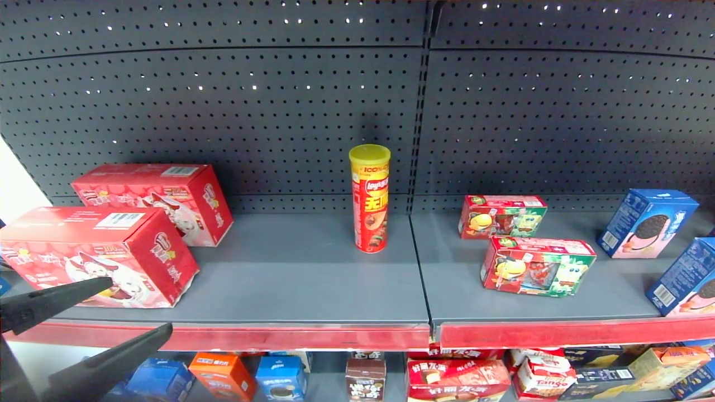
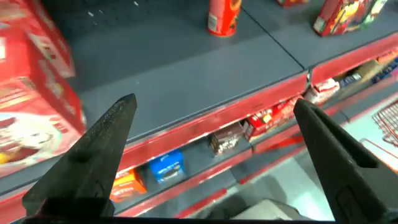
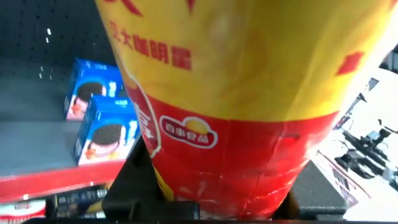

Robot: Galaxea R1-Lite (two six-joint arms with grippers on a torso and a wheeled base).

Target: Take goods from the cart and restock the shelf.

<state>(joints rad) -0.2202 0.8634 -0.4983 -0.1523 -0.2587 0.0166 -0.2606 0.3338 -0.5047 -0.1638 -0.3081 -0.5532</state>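
Okay, right gripper clamped on a yellow-and-red chip can, blue cookie boxes on the shelf beyond it. Left gripper spread wide, holding nothing, at the front lip of the shelf, just beside a red box. Second can stands upright mid-shelf, well apart from both boxes of sweets to its right

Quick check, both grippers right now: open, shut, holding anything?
Left gripper: open, nothing between its fingers.
Right gripper: shut on a yellow and red chip canister.
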